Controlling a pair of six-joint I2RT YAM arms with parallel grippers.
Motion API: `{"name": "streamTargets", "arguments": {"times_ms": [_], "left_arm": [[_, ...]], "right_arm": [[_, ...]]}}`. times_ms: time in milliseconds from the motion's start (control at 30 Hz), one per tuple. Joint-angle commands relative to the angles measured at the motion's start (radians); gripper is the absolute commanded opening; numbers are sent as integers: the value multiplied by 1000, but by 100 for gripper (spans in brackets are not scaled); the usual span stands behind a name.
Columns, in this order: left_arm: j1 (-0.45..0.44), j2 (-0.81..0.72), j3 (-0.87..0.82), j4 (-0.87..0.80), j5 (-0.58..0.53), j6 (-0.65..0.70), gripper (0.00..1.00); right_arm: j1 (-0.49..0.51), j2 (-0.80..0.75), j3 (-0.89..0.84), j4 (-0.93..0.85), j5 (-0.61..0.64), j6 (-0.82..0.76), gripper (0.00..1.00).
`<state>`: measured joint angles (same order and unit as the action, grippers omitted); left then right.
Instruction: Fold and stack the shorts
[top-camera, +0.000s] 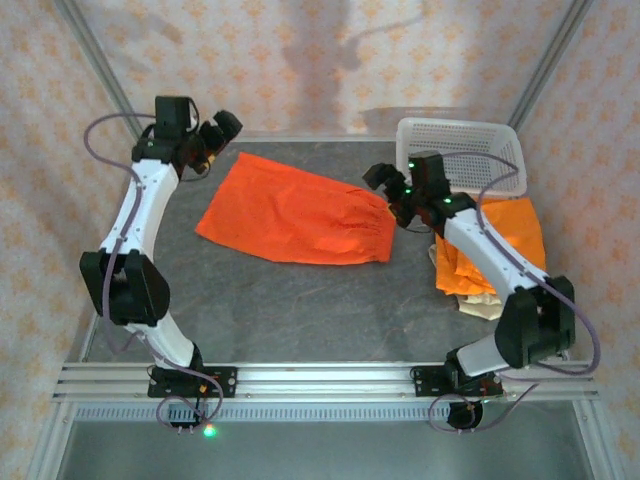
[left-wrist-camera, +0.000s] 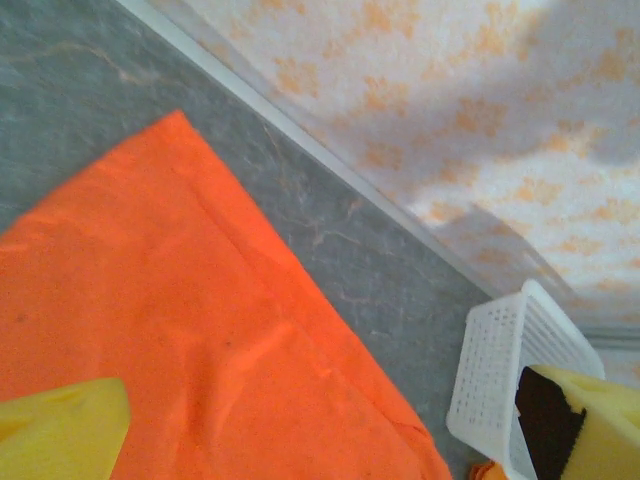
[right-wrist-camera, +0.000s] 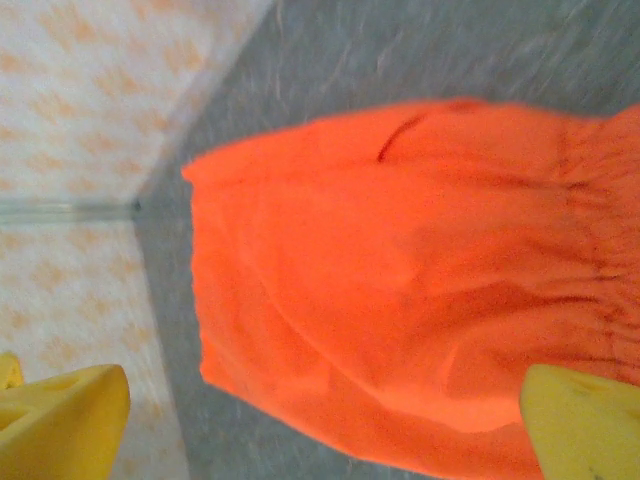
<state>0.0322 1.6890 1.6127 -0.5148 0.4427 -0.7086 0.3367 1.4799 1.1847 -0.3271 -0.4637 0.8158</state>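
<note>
From the top camera, you have one pair of orange shorts (top-camera: 295, 215) lying flat mid-table. Its long axis runs from far left to right, with the gathered waist by the right gripper (top-camera: 388, 195) and the hems by the left gripper (top-camera: 213, 138). A folded stack (top-camera: 497, 250) sits right, beside the basket (top-camera: 465, 150). Your left wrist view shows fingers (left-wrist-camera: 60, 432) spread wide, holding nothing, over the hem end. Your right wrist view shows the same, over the waist end
</note>
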Motion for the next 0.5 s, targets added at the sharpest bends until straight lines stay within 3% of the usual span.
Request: {"name": "streamTargets", "arguments": {"times_ms": [0,233,467], "left_arm": [[-19,54,-139,200,65,11,100],[-60,177,-243,301,73,17,100],[-60,213,-357,347,7,36,100]], "right_arm": [[16,79,50,-2,-58,-32,99],[20,234,102,-8,-72,-49,99],[-10,343,118,-48,-39,-82,100]]}}
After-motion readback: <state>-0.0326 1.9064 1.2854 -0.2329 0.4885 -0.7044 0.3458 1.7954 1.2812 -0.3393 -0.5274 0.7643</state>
